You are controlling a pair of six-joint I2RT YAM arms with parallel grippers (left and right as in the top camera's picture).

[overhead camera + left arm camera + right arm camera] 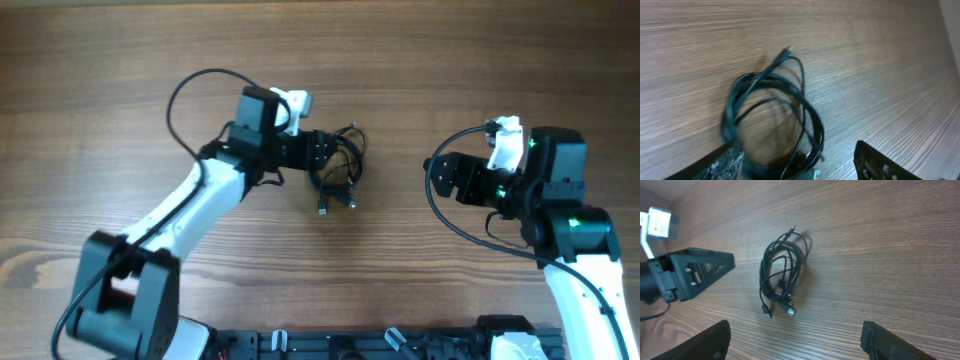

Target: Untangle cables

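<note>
The cables [340, 168] lie as a small black coil in the middle of the wooden table, with plug ends [322, 209] pointing toward the front. My left gripper [322, 152] is at the coil's left side. In the left wrist view its jaws stand apart, and the near part of the cables [771, 117] lies between the fingers [720, 164]. My right gripper [441, 176] hovers open to the right of the coil, well apart from it. The right wrist view shows the cables [782, 275] ahead of the right gripper [795, 328], with nothing between its fingers.
Thicker black arm wires loop beside each arm [185, 95] [450, 215]. Bare wooden tabletop [420, 60] surrounds the coil. The arm bases [120, 290] stand at the front edge. The left gripper [695, 272] shows at the left of the right wrist view.
</note>
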